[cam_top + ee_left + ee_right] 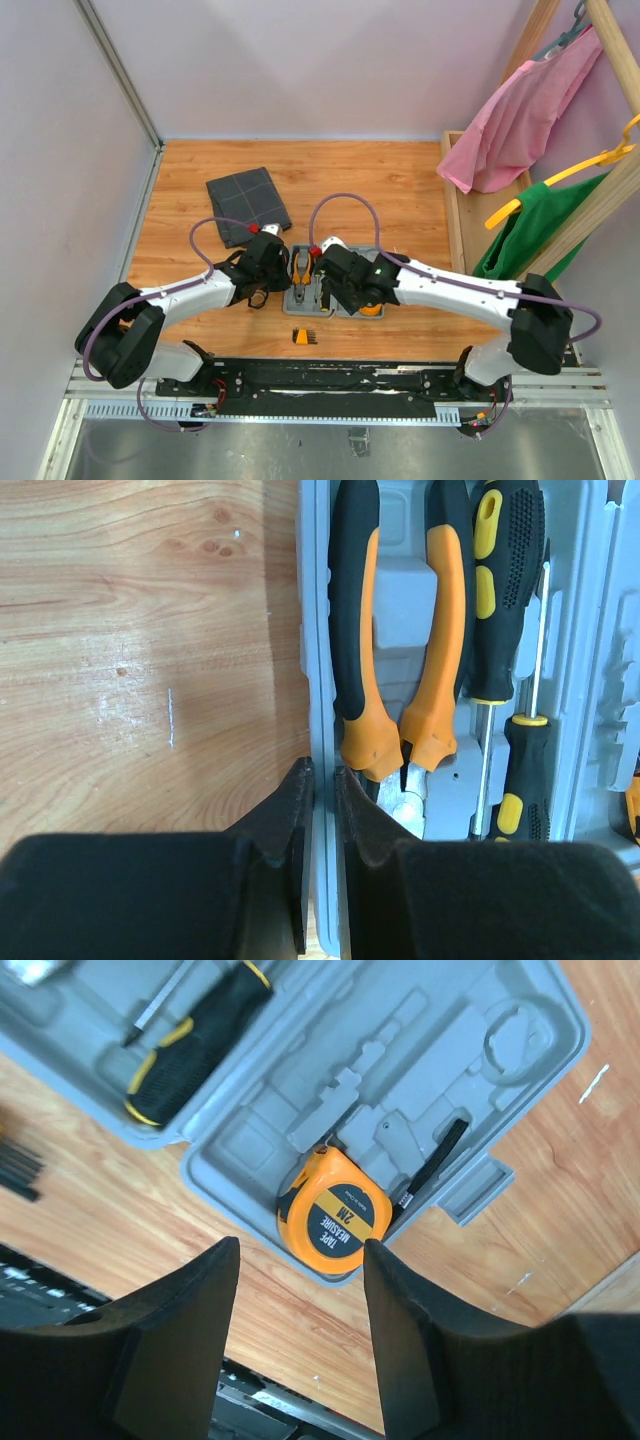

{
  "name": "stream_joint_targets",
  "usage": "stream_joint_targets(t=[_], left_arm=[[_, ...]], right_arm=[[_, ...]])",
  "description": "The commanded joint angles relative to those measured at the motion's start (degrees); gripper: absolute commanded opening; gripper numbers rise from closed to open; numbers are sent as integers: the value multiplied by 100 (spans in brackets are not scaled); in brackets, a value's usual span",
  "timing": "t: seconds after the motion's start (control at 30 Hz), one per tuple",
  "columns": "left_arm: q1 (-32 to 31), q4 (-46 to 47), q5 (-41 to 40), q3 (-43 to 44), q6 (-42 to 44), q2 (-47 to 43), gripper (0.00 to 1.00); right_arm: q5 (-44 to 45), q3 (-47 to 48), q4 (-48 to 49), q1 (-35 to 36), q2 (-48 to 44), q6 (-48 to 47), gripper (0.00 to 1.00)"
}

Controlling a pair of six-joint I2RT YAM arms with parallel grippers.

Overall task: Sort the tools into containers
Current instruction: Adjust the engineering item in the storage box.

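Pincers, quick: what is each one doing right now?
Left pincer: closed on the rim of the case.
Right pincer: open, empty, above the tape measure.

Pink cloth (pixel 525 115) and green cloth (pixel 560 225) hang beside the wooden table (pixel 400 180).

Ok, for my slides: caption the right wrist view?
Open right gripper over an orange tape measure in the grey case.
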Motion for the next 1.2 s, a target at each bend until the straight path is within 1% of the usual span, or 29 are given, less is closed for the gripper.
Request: stream_joint_targets(t=[0.0,0.23,0.43,0.57,1.17], left_arm=[[11,11,-2,52,86,40,3],[11,8,7,55,106,39,3],[6,1,23,82,109,55,3],[11,0,40,93,100,81,3],[11,-37,46,188,113,145,2]], right_arm=[[-287,-115,121,-150,-525,-45,54],[-1229,-386,-29,-736,-718,-126,48],[-1660,-676,47,-1017,-648,-269,39],[-1911,-808,244,-1084,-560,-335,37],[-1531,-837,259,-1102,1,-457,33]])
